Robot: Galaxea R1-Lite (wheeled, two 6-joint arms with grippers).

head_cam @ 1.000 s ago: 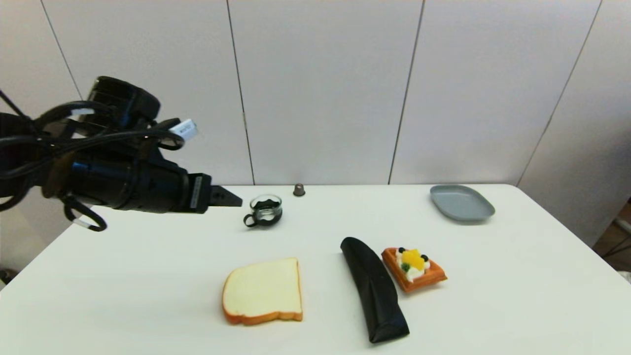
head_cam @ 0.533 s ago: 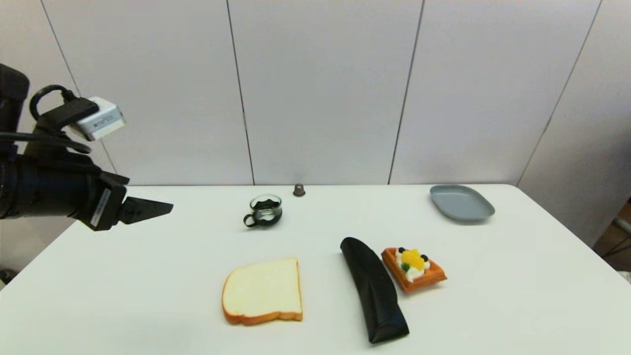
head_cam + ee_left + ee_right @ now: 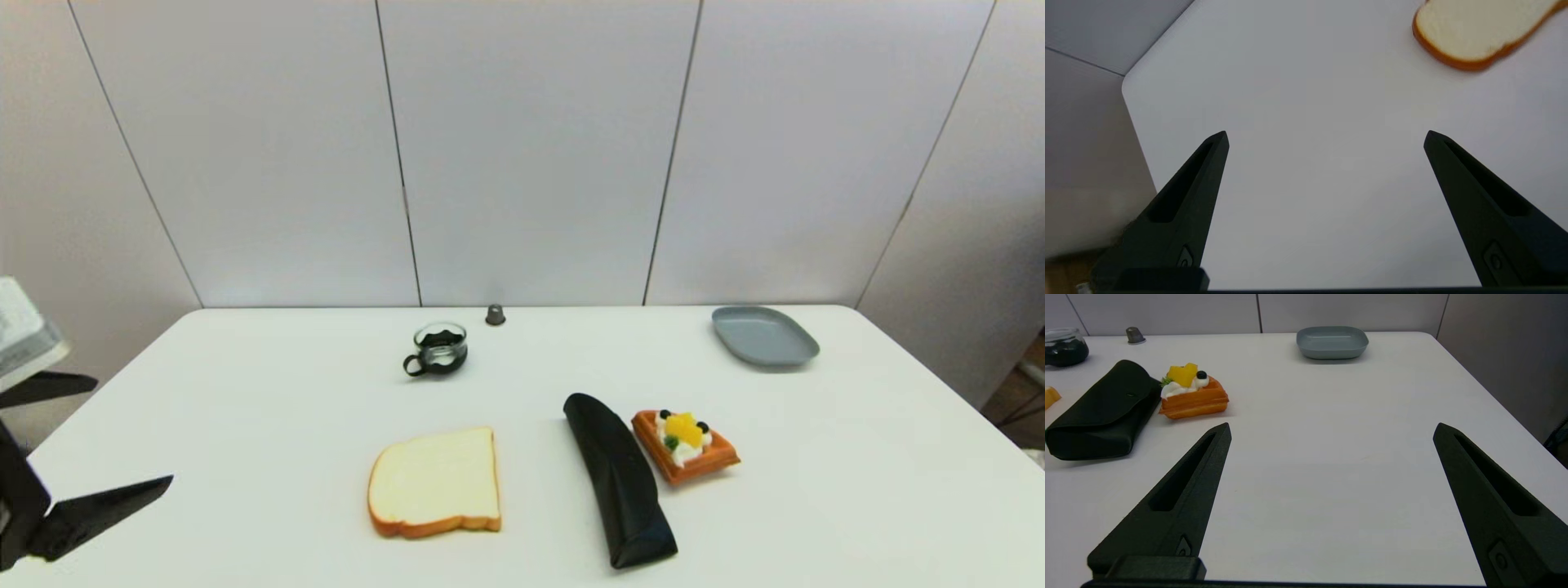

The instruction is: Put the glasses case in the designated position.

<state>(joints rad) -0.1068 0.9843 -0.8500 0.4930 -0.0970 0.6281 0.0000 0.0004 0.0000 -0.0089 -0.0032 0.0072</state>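
A white table (image 3: 245,392) stands against pale grey wall panels. The left gripper (image 3: 1327,134), level with the glass cup (image 3: 438,349) a second ago, has pulled back toward the table's near left corner, fingers spread wide. The right gripper (image 3: 1331,428) is spread over bare tabletop. The glasses case (image 3: 620,479) lies between bread slice (image 3: 435,482) and waffle (image 3: 686,445), just beside the waffle. The cup holds something dark; the grey tray (image 3: 764,336) is bare.

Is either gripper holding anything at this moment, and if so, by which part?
Nothing is held. The left gripper and right gripper are both open and empty; the glasses case lies untouched on the table.
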